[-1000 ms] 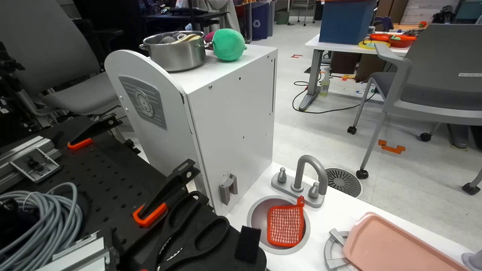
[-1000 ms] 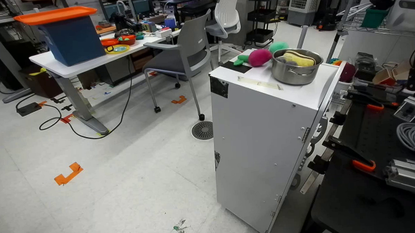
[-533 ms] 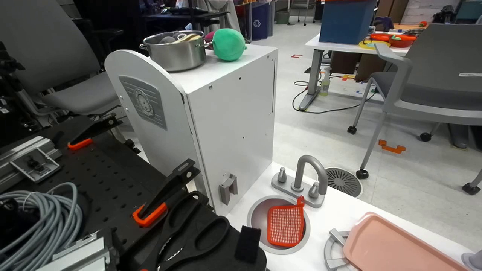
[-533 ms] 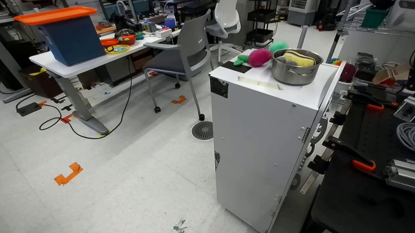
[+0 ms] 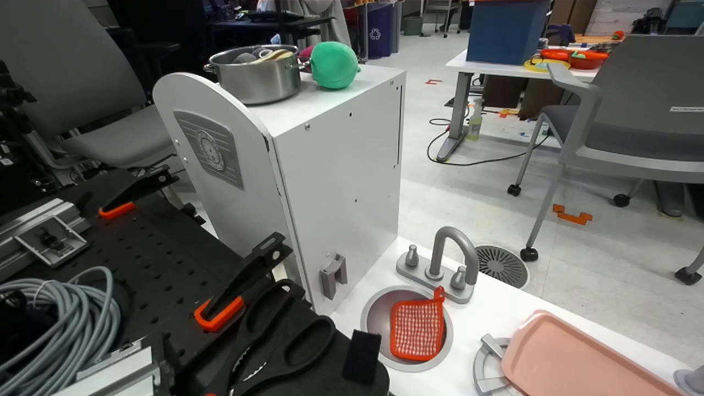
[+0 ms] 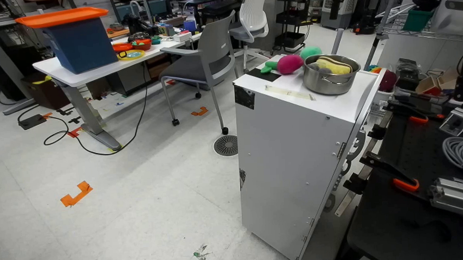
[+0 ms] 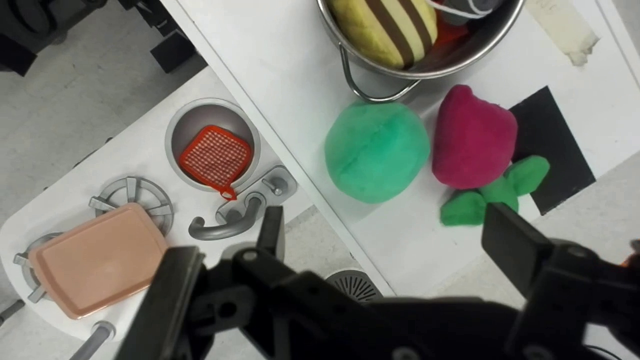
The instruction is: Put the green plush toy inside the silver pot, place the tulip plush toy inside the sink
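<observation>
Green plush toy [image 7: 377, 152] sits outside the silver pot [image 5: 258, 82], the tulip plush toy [image 7: 476, 152] beside it, not in the sink [image 5: 380, 316], so both placements remain, the gripper [image 7: 385, 230] spread wide and empty

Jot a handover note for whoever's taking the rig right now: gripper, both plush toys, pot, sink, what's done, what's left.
Gripper: open in the wrist view, holding nothing.
Green plush toy: on the white cabinet top, beside the silver pot, not in it.
Tulip plush toy: same top, next to the green one.
Silver pot: holds a yellow striped item and a grey item.
Sink: in the lower white counter, with a red mesh strainer inside.
Done: neither placement.
Left: green toy into the pot, tulip toy into the sink.
</observation>
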Available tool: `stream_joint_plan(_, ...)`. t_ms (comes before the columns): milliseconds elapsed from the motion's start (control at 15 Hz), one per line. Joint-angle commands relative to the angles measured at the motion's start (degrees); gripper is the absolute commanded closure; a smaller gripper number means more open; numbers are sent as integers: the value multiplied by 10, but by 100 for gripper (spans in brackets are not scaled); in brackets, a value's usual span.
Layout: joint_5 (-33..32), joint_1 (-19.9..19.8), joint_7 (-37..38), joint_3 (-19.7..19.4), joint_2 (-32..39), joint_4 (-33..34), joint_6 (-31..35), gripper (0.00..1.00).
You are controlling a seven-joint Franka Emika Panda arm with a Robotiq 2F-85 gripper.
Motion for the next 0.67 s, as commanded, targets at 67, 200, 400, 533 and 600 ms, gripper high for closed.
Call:
stream_joint_plan(67, -16, 15, 27, -9, 29, 23, -1, 0)
stream_joint_plan(200, -28, 22, 34, -11, 35, 21, 4, 0)
stream_joint_plan(400, -25, 22, 25, -8, 40, 25, -7, 0)
stream_joint_plan(533, -36, 27, 21, -8, 42, 23, -6, 0)
stream_joint_plan(600, -56, 32, 22, -11, 44, 20, -1, 0)
